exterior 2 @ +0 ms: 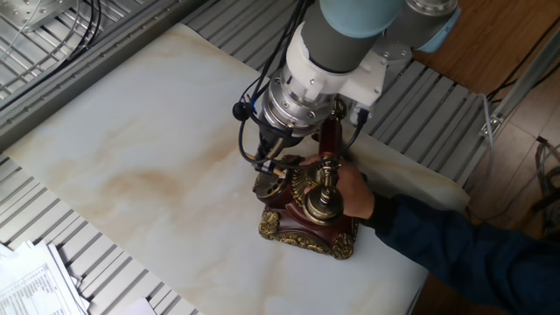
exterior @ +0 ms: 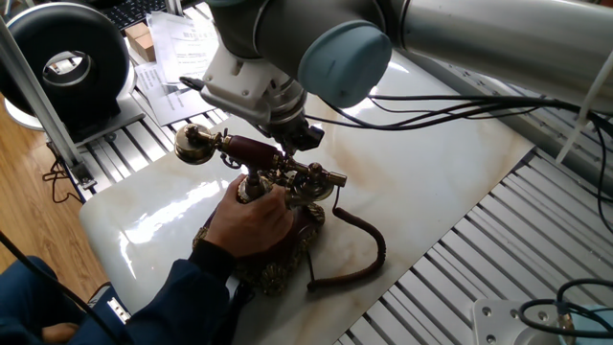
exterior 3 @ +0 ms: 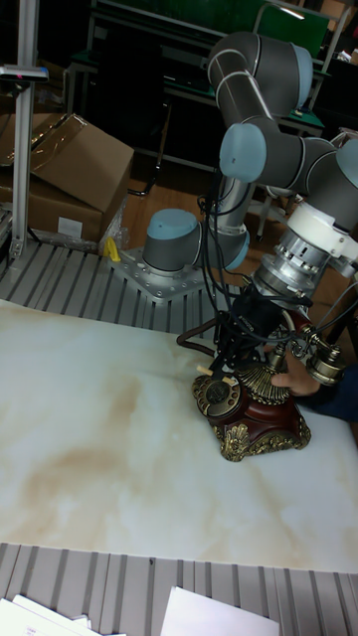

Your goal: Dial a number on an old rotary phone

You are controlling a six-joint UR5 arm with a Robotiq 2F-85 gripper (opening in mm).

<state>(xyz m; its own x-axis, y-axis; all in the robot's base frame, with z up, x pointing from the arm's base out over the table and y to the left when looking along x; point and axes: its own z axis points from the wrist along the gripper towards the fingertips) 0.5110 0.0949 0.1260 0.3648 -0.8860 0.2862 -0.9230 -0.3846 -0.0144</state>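
The old rotary phone (exterior 3: pixel 261 422) stands on the marble slab, ornate brass with a decorated square base (exterior 2: pixel 306 234). Its round dial (exterior 3: pixel 216 395) faces the front left in the tall view. The dark red-brown handset (exterior: pixel 251 149) rests on the cradle, its brass ends sticking out. The brown cord (exterior: pixel 362 251) curls off to the right. My gripper (exterior 3: pixel 231 370) hangs low right over the dial (exterior 2: pixel 271 185), shut on a small wooden stick (exterior 3: pixel 205 371) that points at the dial. The fingers themselves are dark and mostly hidden by the wrist (exterior: pixel 254 81).
A person's hand (exterior: pixel 251 222) in a blue sleeve (exterior 2: pixel 455 249) grips the phone's neck from the side. Papers (exterior: pixel 190 43) and a black round device (exterior: pixel 65 57) lie beyond the slab. Slatted metal table (exterior 2: pixel 131 52) surrounds the slab; cardboard boxes (exterior 3: pixel 70 164) stand behind.
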